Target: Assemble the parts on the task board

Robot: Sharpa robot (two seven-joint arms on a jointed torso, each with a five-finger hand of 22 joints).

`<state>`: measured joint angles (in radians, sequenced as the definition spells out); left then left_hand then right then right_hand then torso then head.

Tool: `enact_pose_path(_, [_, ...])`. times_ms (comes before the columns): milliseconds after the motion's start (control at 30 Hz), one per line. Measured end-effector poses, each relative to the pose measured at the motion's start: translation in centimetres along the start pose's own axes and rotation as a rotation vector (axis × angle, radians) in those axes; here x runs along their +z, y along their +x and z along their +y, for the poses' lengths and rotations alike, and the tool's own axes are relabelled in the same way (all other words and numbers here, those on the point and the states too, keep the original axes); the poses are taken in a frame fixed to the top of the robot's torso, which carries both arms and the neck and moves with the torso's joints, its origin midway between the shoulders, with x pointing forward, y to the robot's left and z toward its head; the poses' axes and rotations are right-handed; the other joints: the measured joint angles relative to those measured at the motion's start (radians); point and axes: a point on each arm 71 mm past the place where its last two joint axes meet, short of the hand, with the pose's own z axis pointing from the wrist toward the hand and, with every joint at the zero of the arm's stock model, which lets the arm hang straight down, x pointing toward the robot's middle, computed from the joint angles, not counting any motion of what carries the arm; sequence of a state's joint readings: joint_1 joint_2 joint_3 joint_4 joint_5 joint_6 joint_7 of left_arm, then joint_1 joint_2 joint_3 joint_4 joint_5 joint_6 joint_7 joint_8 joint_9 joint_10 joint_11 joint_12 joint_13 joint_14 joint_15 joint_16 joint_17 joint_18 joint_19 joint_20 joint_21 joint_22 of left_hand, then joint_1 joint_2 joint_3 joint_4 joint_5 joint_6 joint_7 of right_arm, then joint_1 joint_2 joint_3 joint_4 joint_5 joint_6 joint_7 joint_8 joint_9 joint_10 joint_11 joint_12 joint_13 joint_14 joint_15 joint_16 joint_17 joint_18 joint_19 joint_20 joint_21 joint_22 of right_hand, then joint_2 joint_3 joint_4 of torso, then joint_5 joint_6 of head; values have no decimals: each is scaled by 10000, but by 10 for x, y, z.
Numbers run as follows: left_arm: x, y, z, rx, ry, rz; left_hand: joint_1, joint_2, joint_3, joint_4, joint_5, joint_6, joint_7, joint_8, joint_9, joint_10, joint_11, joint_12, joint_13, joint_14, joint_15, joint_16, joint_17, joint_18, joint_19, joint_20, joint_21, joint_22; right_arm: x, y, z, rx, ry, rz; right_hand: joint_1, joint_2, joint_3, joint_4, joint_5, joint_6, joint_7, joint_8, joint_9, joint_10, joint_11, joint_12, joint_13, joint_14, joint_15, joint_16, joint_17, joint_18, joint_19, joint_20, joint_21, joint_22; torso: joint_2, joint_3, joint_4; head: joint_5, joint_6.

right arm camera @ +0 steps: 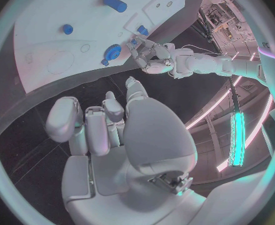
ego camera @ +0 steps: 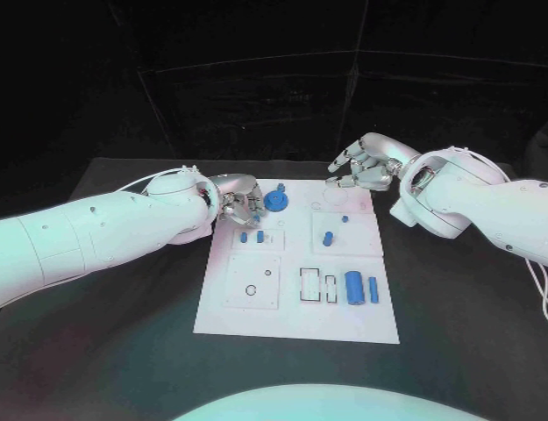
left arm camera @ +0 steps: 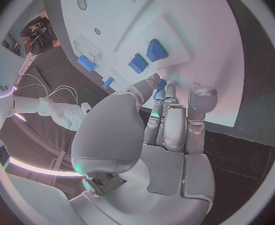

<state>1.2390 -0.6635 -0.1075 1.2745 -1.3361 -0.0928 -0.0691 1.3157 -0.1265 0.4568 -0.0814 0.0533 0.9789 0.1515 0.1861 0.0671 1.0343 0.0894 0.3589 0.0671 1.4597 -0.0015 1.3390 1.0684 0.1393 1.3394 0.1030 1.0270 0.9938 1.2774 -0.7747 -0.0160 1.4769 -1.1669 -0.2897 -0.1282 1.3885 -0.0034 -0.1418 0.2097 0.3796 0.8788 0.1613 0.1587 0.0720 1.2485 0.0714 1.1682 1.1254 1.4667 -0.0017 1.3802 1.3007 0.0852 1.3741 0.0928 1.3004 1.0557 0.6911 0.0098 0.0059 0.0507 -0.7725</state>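
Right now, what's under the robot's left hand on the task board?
The left hand hovers over the task board's far left corner. Beside its fingers stands a blue gear-shaped part, with two small blue parts just nearer. What lies directly beneath the palm is covered.

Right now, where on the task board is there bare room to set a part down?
The task board is bare along its near edge, below the two blue cylinders, and beside the right hand. It is crowded at the far left corner, where the left hand sits by the blue gear.
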Motion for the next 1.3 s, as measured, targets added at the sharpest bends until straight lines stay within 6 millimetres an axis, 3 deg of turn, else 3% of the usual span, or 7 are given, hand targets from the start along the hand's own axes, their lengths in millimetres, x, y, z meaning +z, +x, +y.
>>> enact_pose_path(333, [-2,0,1,-15,-10,10,0,0,-27,-28,0,76,0,0,15,-134,18,0,17,-35,35,0,-37,0,-28,28,0,0,0,0,0,0,1,1,0,0,0,0,0,0,0,0,0,-10,0,-51,-67,0,0,-39,-12,1,0,0,-37,-39,0,-1,0,-12,-2])
enact_pose_path(500, [-6,0,5,-28,-75,-34,5,-4,-87,-87,0,-261,76,-256,-23,-717,119,-180,3,-131,132,-123,-272,-1,-275,76,-373,-294,0,-1,-3,-22,89,-6,309,44,23,-23,45,-35,-35,65,0,-1866,-27,-2504,-2503,-16,-61,-320,-289,158,-305,-18,-444,-617,0,-5,0,-31,4])
enact_pose_path(667, [-10,-3,12,-79,-205,-217,78,-78,-254,-109,0,-595,165,-459,-23,-1552,266,-382,-17,-624,282,-724,-1382,181,-1128,195,-1777,-1559,-1,-4,-11,-286,258,54,1095,74,243,-99,-62,511,-112,274,27,-2593,-92,-5045,-4658,-18,-98,-849,-890,160,-340,-53,-576,-805,-6,-12,2,-42,25])
enact_pose_path(767, [-14,-5,18,-205,-304,-424,100,-99,-391,-106,0,-699,197,-533,-22,-1871,333,-415,-17,-978,324,-1202,-2203,235,-1585,256,-2607,-2299,-1,-6,-16,-638,308,140,1428,-33,365,0,-426,836,-119,299,1,-2188,-55,-6811,-6330,-33,-113,-949,-1031,160,-340,-53,-576,-805,-11,-12,8,-80,40])
enact_pose_path(1067, [-29,-16,39,-1963,-316,-1340,30,78,-635,83,0,-445,331,-376,52,-1536,343,109,110,-1257,361,-1578,-2867,235,-1715,312,-2964,-2534,-6,-2,-20,-2370,55,484,1994,-40,411,100,-848,1288,-281,55,-30,-1794,-54,-8468,-8152,-34,-113,-1006,-1095,160,-339,-53,-623,-777,-10,-12,-4,-203,146])
enact_pose_path(1200, [-35,-22,43,-4024,227,-1916,221,359,-453,113,0,-316,360,-301,50,-1442,371,328,108,-2353,375,-2716,-4798,234,-2128,328,-3268,-2654,-9,5,-22,-3180,-119,634,2250,-16,587,89,-1303,1442,-243,-81,-30,-1580,-51,-8778,-8574,-34,-113,-1006,-1118,159,-299,-12,-610,-666,-8,-12,-3,-282,183])
enact_pose_path(1300, [-39,-27,41,-5754,865,-2429,249,387,-392,67,0,-281,394,-232,28,-1442,371,480,70,-3057,429,-3186,-5396,233,-2589,358,-3556,-2757,-12,13,-23,-3729,-241,774,2301,-67,683,95,-1350,1482,-202,-201,-42,-1476,-18,-9041,-8884,-34,-113,-1005,-1143,159,-284,3,-574,-628,-6,-13,2,-330,198])
